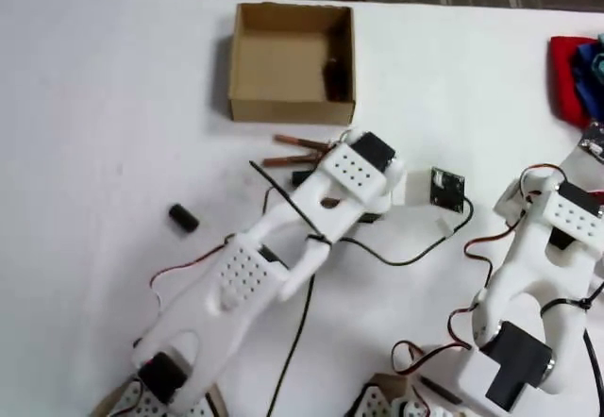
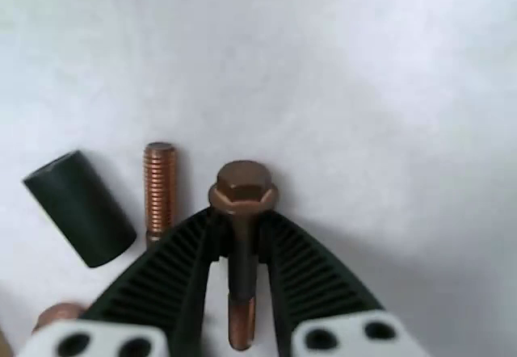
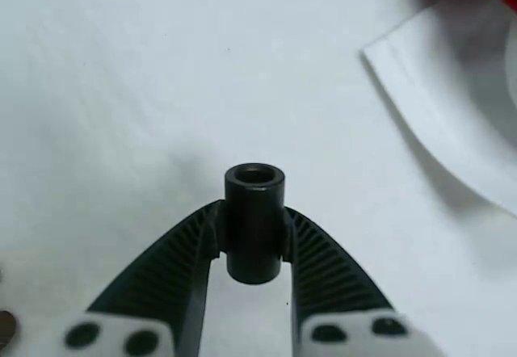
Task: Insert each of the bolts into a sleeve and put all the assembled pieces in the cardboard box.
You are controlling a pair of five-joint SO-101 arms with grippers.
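The left gripper [image 2: 241,218] is clamped on a copper bolt [image 2: 242,187] (head past the tips), near a loose bolt [image 2: 159,187] and a black sleeve [image 2: 79,207]. The right gripper [image 3: 252,216] pinches a second sleeve [image 3: 254,252]. The cardboard box [image 1: 247,68] holds a dark piece [image 1: 335,75], perhaps already assembled.

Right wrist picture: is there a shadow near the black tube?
Right wrist view: yes, a faint grey shadow lies on the table beside the tube the right pincer holds. High view: the cardboard box is darker inside by one wall.
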